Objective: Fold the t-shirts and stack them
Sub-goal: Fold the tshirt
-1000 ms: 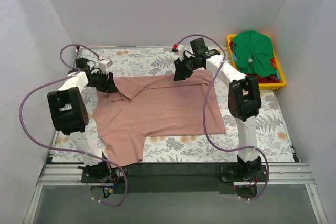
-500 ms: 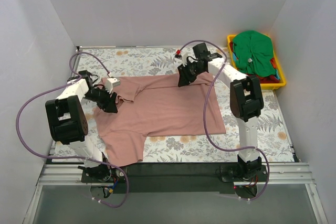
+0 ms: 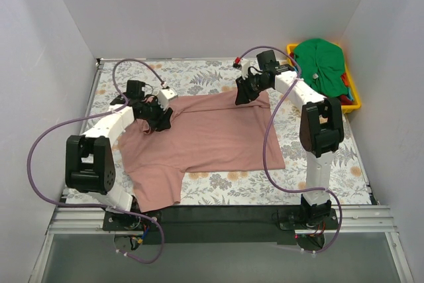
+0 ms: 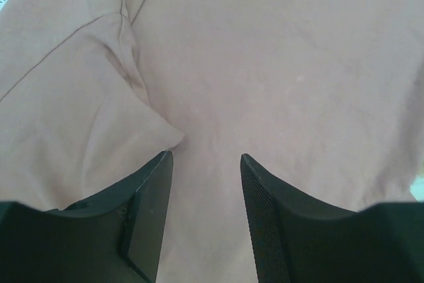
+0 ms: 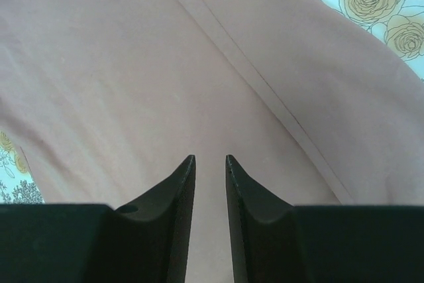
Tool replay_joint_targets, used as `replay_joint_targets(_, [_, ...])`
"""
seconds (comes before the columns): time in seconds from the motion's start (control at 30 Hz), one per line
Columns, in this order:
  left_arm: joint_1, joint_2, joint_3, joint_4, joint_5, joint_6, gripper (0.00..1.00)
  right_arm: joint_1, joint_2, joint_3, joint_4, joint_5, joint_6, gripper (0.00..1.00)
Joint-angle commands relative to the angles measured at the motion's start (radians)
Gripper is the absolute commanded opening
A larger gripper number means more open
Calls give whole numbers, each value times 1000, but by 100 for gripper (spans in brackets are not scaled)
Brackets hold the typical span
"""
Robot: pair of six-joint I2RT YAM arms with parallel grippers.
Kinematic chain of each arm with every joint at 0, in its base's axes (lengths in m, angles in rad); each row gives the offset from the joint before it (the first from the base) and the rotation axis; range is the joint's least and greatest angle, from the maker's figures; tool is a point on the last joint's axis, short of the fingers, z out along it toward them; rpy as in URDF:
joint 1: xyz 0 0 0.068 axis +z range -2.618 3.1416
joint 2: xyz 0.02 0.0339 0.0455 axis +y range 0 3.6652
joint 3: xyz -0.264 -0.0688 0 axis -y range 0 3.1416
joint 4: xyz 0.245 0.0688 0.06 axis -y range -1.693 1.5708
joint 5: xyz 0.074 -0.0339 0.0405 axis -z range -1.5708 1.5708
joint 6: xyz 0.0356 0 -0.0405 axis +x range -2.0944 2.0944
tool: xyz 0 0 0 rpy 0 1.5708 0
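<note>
A dusty pink t-shirt (image 3: 205, 140) lies spread flat on the floral table cover, one sleeve hanging toward the near edge. My left gripper (image 3: 159, 116) hovers over its upper left part, near the folded sleeve. In the left wrist view the left gripper (image 4: 205, 157) is open, with pink cloth (image 4: 278, 64) below and a small raised fold by the left fingertip. My right gripper (image 3: 245, 94) is at the shirt's far edge. The right gripper (image 5: 210, 157) has a narrow gap between its jaws, over flat cloth (image 5: 132, 64) beside a seam. A green t-shirt (image 3: 319, 61) fills the bin, on red cloth (image 3: 341, 99).
The yellow bin (image 3: 355, 101) stands at the far right corner. The right arm's purple cable (image 3: 265, 137) droops across the shirt's right side. The floral table cover (image 3: 318, 177) shows around the shirt, and white walls close in three sides.
The left gripper has swung a little right, still over the shirt's upper left. The right gripper has slid right along the far edge. The shirt has barely shifted.
</note>
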Motion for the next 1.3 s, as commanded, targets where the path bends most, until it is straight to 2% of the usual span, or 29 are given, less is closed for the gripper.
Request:
replay_joint_targets(0.0, [-46,53,11,137,-188,-137,44,2,-47,-13,1,-5,10,31])
replay_joint_targets(0.23, [-128,122,11,181,-318,-193,48,-19,-56,-47,1,13,-5,30])
replay_joint_targets(0.37, [-141,154,17,194,-358,-211,42,-39,-59,-61,1,16,-10,29])
replay_joint_targets(0.4, [-141,160,20,194,-370,-211,40,-44,-64,-62,-1,18,-11,29])
replay_joint_targets(0.53, [-147,185,34,174,-390,-210,19,-67,-71,-72,-1,24,-19,29])
replay_joint_targets(0.6, [-149,182,39,168,-392,-210,13,-74,-73,-72,-1,25,-22,29])
replay_joint_targets(0.63, [-149,182,40,168,-397,-210,6,-82,-73,-72,-1,25,-22,29])
replay_joint_targets(0.7, [-149,177,39,166,-398,-210,1,-88,-73,-70,-1,24,-20,29])
replay_joint_targets(1.0, [-149,94,71,64,-283,-223,0,-96,-93,-85,-2,21,-23,29])
replay_joint_targets(1.27, [-161,84,59,-9,-179,-223,0,-96,-84,-82,-4,15,-22,29])
